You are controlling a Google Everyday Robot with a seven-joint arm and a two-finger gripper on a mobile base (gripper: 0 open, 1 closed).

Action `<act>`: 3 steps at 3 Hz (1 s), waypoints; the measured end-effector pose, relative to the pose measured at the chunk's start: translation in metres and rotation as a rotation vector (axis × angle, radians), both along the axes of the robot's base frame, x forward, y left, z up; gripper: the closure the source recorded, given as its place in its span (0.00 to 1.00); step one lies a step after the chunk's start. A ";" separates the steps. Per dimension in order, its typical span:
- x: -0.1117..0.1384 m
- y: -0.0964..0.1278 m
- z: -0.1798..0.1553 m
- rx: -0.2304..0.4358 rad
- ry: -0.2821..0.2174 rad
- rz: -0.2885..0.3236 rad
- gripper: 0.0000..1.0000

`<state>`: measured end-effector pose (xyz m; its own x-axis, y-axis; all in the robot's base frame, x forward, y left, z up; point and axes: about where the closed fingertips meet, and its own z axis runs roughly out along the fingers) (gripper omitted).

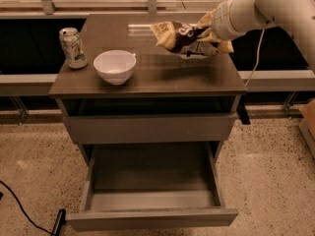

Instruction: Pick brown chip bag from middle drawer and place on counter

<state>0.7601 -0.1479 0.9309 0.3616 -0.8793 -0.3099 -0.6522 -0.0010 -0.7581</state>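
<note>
The brown chip bag (184, 37), dark brown with tan-yellow ends, hangs tilted a little above the right rear part of the counter (162, 77) and casts a shadow on it. My gripper (206, 32) is at the bag's right end and is opening; the white arm reaches in from the upper right. The middle drawer (152, 219) is pulled out below, and its gray inner tray (152, 181) holds nothing.
A silver drink can (73, 47) and a white bowl (114, 66) stand on the counter's left half. The drawer above the open one (150, 128) is slightly ajar. A black cable (22, 208) lies on the floor at left, and a box corner (309, 124) shows at right.
</note>
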 end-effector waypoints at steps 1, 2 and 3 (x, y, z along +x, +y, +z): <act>0.000 0.008 0.001 0.026 -0.004 0.012 0.59; 0.001 0.011 -0.003 0.027 0.000 0.017 0.28; 0.002 0.013 -0.005 0.028 0.003 0.020 0.04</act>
